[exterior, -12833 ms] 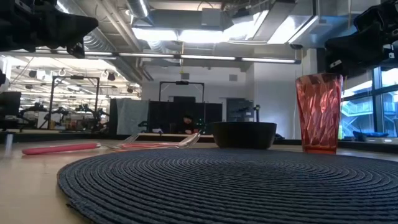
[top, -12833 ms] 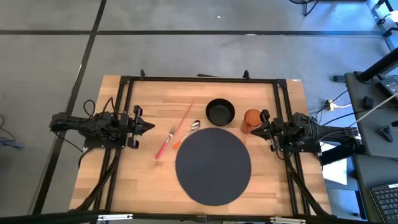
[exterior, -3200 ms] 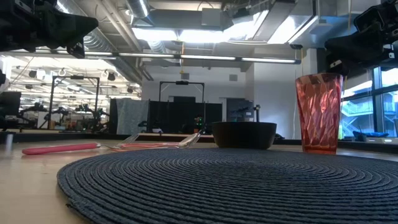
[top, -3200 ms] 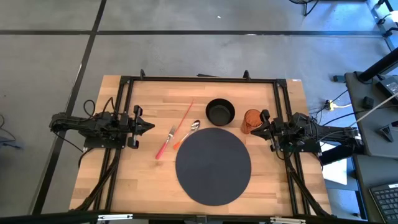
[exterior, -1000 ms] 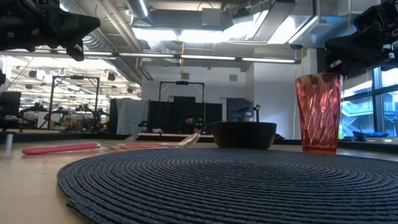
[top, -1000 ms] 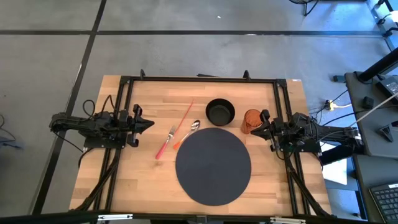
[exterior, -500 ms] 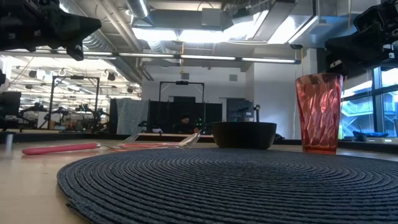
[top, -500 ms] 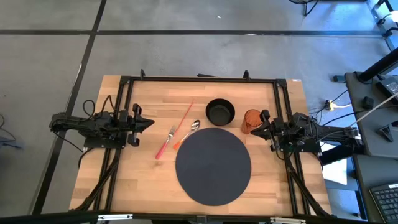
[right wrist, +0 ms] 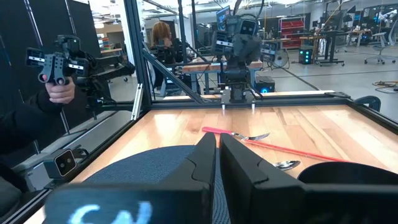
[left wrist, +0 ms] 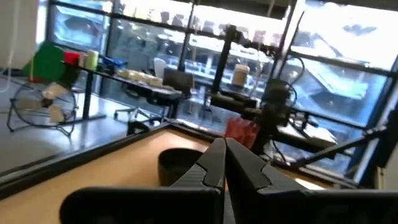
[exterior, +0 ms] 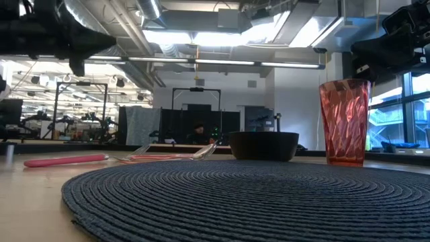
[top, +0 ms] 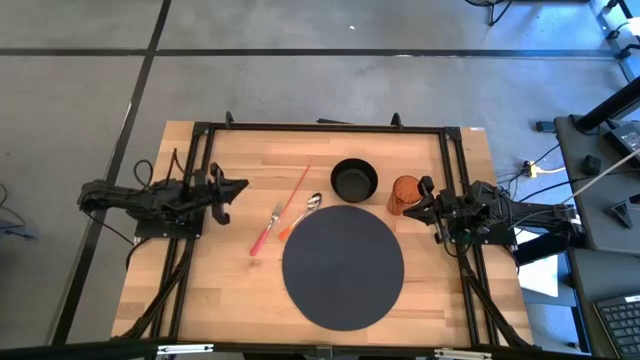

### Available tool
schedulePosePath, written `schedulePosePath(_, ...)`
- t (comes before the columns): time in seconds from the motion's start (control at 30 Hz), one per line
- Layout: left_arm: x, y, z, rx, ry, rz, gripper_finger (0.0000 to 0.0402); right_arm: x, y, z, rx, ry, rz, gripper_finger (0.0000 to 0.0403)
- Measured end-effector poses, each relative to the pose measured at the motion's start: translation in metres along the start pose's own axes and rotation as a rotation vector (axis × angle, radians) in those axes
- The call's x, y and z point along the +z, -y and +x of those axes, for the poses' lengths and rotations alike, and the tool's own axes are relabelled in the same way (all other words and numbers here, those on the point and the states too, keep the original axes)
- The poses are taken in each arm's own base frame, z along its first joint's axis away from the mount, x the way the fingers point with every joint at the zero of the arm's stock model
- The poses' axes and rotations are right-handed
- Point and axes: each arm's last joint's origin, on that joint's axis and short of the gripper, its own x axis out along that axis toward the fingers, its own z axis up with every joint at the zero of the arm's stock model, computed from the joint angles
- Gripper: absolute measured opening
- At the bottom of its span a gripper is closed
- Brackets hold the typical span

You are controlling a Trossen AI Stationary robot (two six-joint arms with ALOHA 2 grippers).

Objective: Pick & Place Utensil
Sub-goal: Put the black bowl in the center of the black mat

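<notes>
Three utensils lie flat on the wooden table, left of the black bowl (top: 354, 180): a pink-handled fork (top: 266, 229), a spoon (top: 303, 213) and a thin red utensil (top: 296, 188). A round dark placemat (top: 343, 265) lies near the front. My left gripper (top: 240, 187) hangs shut above the table's left part, clear of the utensils; its fingers meet in the left wrist view (left wrist: 225, 154). My right gripper (top: 425, 206) is shut and hovers at the right, beside the red cup (top: 405, 195). The right wrist view shows the fork (right wrist: 244, 135) and the spoon (right wrist: 287, 164) beyond that gripper (right wrist: 217, 142).
The bowl (exterior: 264, 145) and the cup (exterior: 345, 121) stand just beyond the placemat (exterior: 235, 195). A black frame (top: 320, 127) runs along the table's far and side edges. A person (right wrist: 37, 118) holding a hand controller stands outside the frame, beyond the table's near edge. Bare wood lies at the table's left.
My left gripper has swung its tip toward the table's far edge and rolled a little about its own axis, staying shut and in place above the table. Nothing on the table has moved.
</notes>
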Motion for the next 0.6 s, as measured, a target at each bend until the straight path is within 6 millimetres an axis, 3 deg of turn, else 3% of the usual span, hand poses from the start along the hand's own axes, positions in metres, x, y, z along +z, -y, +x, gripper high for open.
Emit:
schedulePosePath(0.17, 0.014, 0.009, 0.013, 0.051, -0.064, 0.018, 0.0003, 0.000, 0.000, 0.000, 0.000, 0.000, 0.000, 0.0023)
schedulePosePath(0.3, 0.035, 0.023, 0.041, 0.150, -0.117, 0.089, 0.0003, 0.000, 0.000, 0.000, 0.000, 0.001, 0.000, 0.0023)
schedulePosePath(0.43, 0.059, 0.044, 0.092, 0.195, -0.212, 0.213, 0.0004, 0.000, 0.000, 0.000, 0.000, 0.000, 0.000, 0.0023)
schedulePosePath(0.6, 0.071, 0.060, 0.180, 0.184, -0.465, 0.419, 0.0003, 0.000, 0.000, 0.000, 0.000, 0.001, 0.000, 0.0023)
